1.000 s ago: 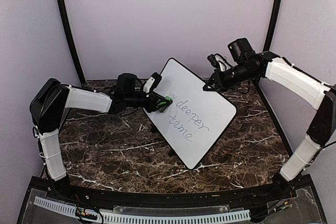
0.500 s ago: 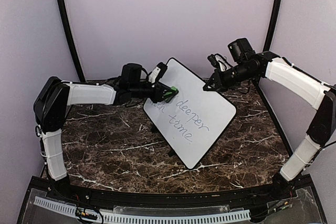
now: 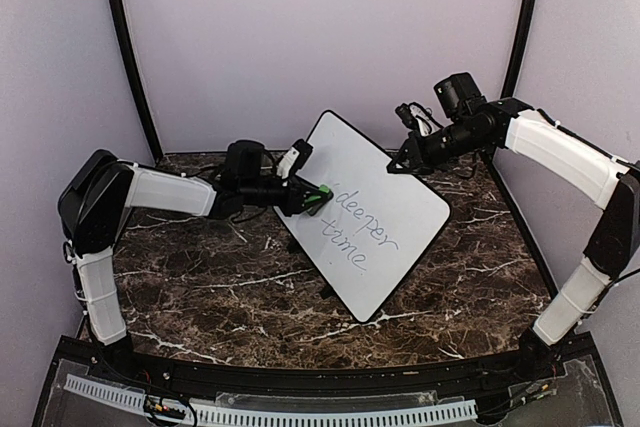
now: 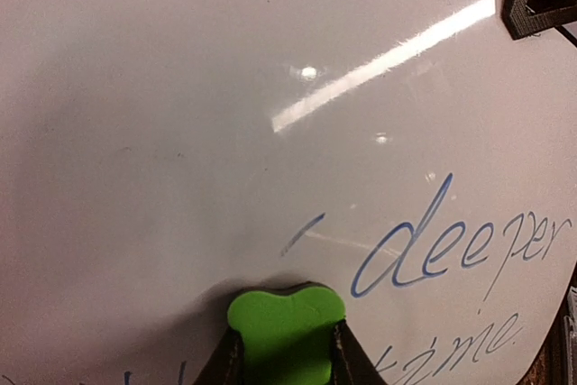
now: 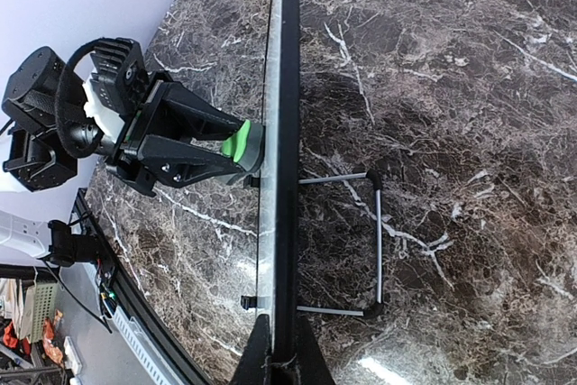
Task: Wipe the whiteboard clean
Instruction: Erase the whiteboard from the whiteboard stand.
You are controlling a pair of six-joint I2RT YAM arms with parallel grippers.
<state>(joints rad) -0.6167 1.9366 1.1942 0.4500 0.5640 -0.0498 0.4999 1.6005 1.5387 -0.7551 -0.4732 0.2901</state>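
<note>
Left pincer (image 3: 312, 197) clenched on a soft green eraser block (image 4: 287, 324), whose lobed front edge is pressed flat to the glossy whiteboard (image 3: 395, 247), just left of the blue cursive writing (image 4: 460, 241) "deeper". The board is white with rounded corners and a thin black frame. It is propped tilted on a wire stand (image 5: 377, 241) mid-bench, on the dark white-veined marble bench (image 3: 190, 287). Right pincer (image 3: 400, 161) narrowly closed, grasping the board's far right edge.

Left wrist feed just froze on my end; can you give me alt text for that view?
The left gripper presses a green eraser against the whiteboard at bottom centre, jaws shut on it. The handwritten words "deeper" and "time" sit to its right, under glare streaks.
</note>
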